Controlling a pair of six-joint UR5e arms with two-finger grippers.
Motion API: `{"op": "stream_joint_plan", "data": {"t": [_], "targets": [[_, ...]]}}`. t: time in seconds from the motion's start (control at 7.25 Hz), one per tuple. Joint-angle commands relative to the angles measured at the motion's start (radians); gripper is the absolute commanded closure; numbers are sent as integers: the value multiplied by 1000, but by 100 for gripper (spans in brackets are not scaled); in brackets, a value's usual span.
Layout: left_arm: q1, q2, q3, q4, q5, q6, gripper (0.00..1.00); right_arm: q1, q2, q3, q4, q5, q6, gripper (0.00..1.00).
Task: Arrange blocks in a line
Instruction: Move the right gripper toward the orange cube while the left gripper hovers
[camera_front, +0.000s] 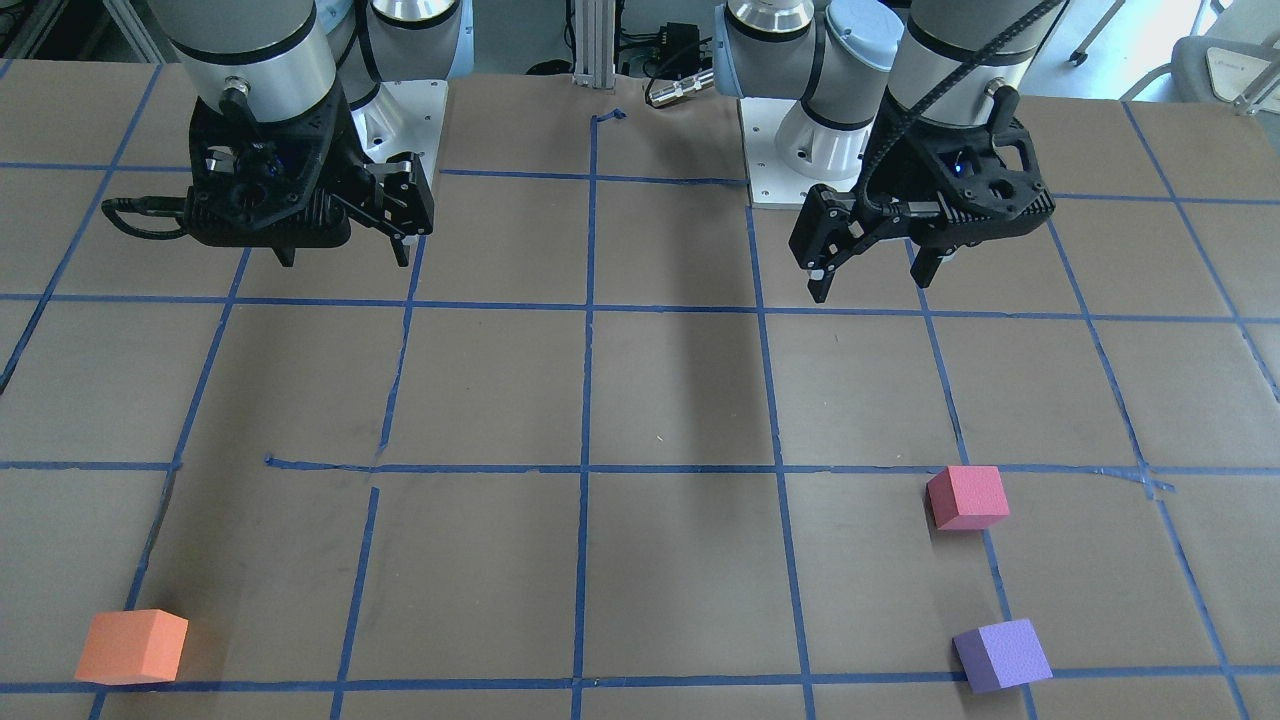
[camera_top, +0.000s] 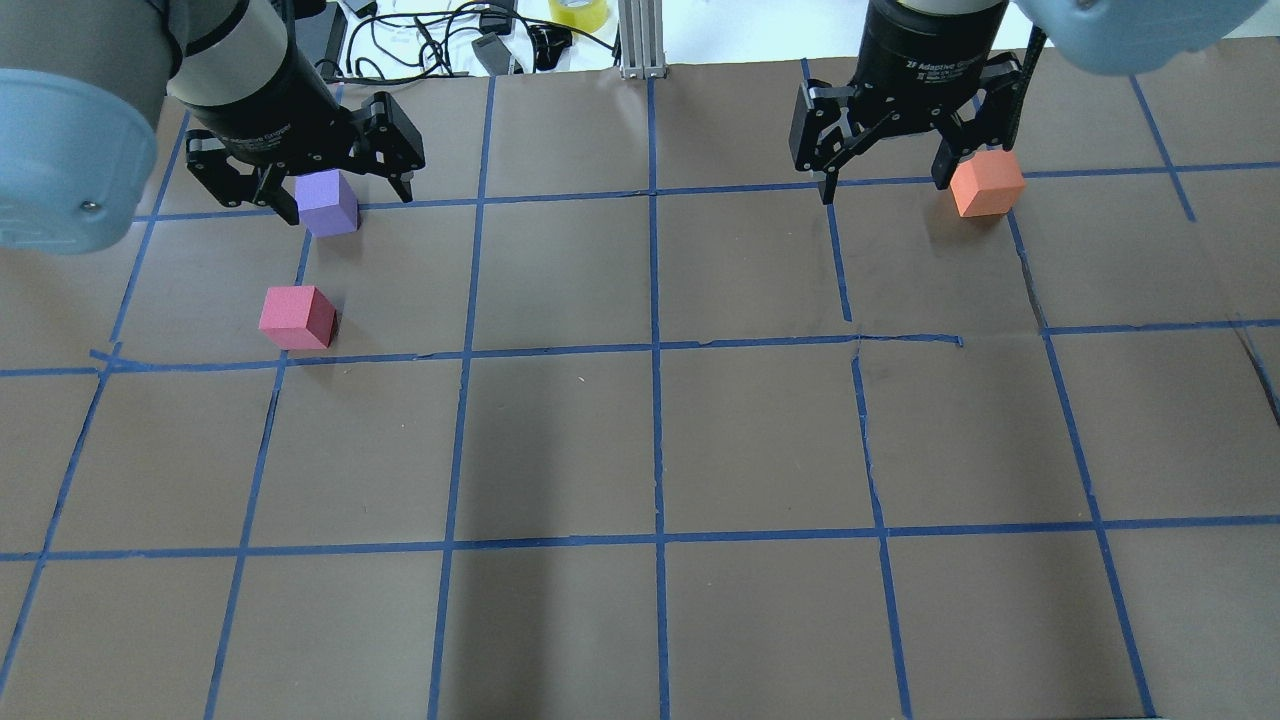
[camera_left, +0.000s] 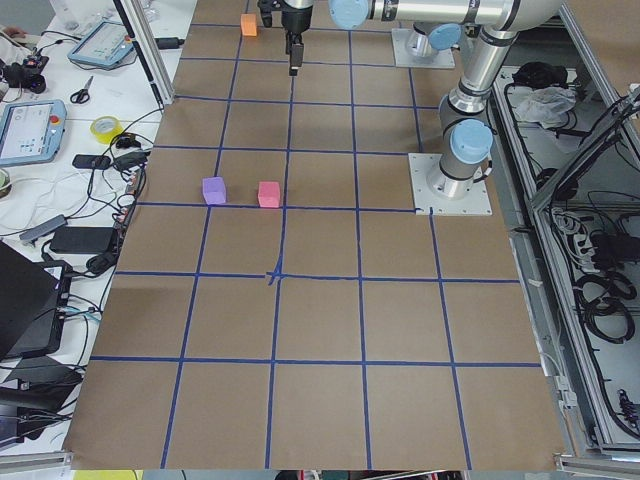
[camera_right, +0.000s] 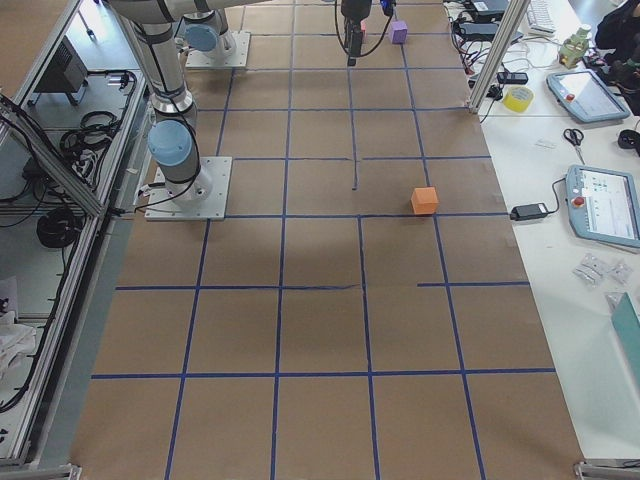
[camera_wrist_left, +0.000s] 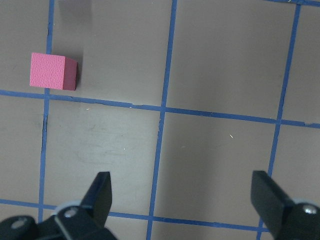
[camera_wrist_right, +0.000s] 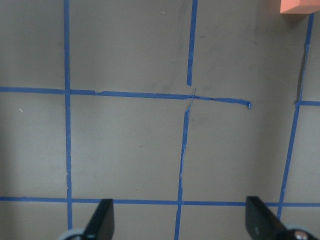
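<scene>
Three foam blocks sit apart on the brown table. The orange block (camera_front: 132, 646) (camera_top: 987, 184) is far out on my right side; its corner shows in the right wrist view (camera_wrist_right: 299, 6). The pinkish-red block (camera_front: 967, 497) (camera_top: 296, 317) (camera_wrist_left: 52, 71) and the purple block (camera_front: 1001, 654) (camera_top: 327, 202) are on my left side, purple farther out. My left gripper (camera_front: 870, 265) (camera_wrist_left: 182, 192) is open and empty, high above the table and nearer the base than those two blocks. My right gripper (camera_front: 345, 245) (camera_wrist_right: 177, 215) is open and empty, likewise raised.
Blue tape lines (camera_top: 655, 350) divide the table into a grid. The arms' base plates (camera_front: 775, 185) (camera_front: 410, 110) are at the robot side. Cables and a tape roll (camera_top: 575, 12) lie beyond the far edge. Tablets (camera_right: 600, 205) lie on the side bench.
</scene>
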Motion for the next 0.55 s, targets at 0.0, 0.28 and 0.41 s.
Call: {"op": "stream_joint_plan", "data": {"t": [0.0, 0.28, 0.41], "targets": [[19, 3, -8, 88, 55, 199, 0, -5, -2, 12, -161, -11, -1, 0], [30, 4, -5, 92, 45, 175, 0, -17, -5, 12, -154, 1, -6, 0], [26, 3, -1, 89, 34, 145, 0, -17, -13, 14, -151, 12, -24, 0]]}}
